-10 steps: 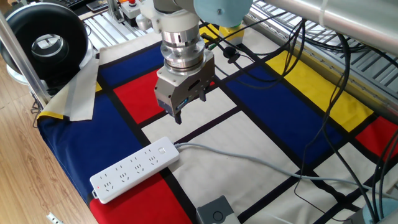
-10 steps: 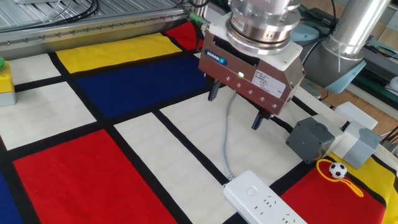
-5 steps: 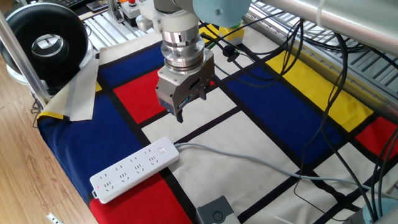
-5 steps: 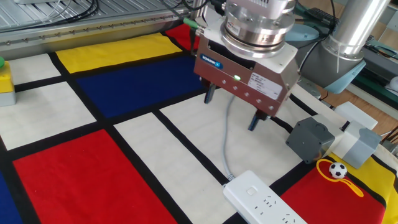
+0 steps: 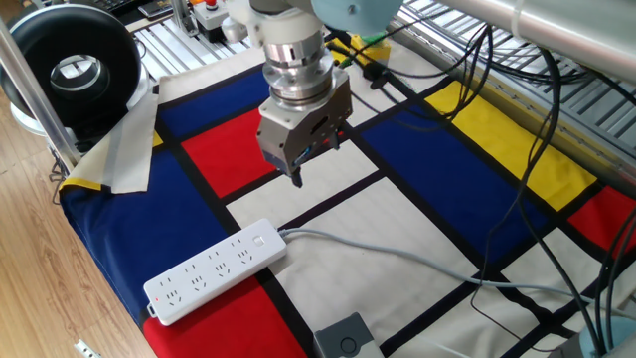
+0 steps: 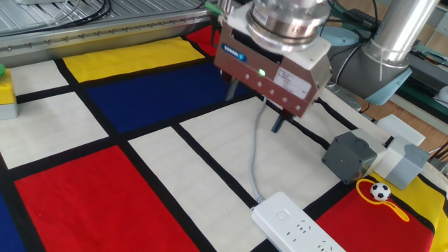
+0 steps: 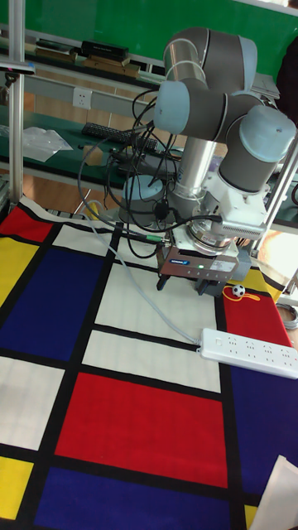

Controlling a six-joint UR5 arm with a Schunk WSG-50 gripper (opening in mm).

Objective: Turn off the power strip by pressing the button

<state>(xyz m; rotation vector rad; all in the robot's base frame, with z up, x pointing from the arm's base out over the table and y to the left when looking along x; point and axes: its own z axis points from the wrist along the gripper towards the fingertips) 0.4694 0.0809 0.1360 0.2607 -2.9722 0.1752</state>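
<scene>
The long white power strip (image 5: 214, 270) lies on the checked cloth near the front edge, and shows again as the power strip (image 6: 302, 228) and the power strip (image 7: 248, 349). Its button (image 5: 260, 240) is a small flush white switch at the cord end. My gripper (image 5: 295, 179) hangs above the cloth, up and away from that end, with air between it and the strip. In the other fixed view the gripper (image 6: 253, 108) shows a clear gap between its two dark fingers, open and holding nothing. The tall fixed view shows the gripper (image 7: 185, 286) left of the strip.
The strip's pale grey cord (image 5: 397, 255) runs right across the cloth. A grey box (image 6: 348, 155) and a white box (image 6: 402, 158) stand near the strip, with a small football toy (image 6: 380, 191). A yellow box (image 6: 5, 91) sits far left. Black cables (image 5: 517, 199) hang at the right.
The gripper has risen a little and drifted away from the strip's cord end. The strip and cord have not moved.
</scene>
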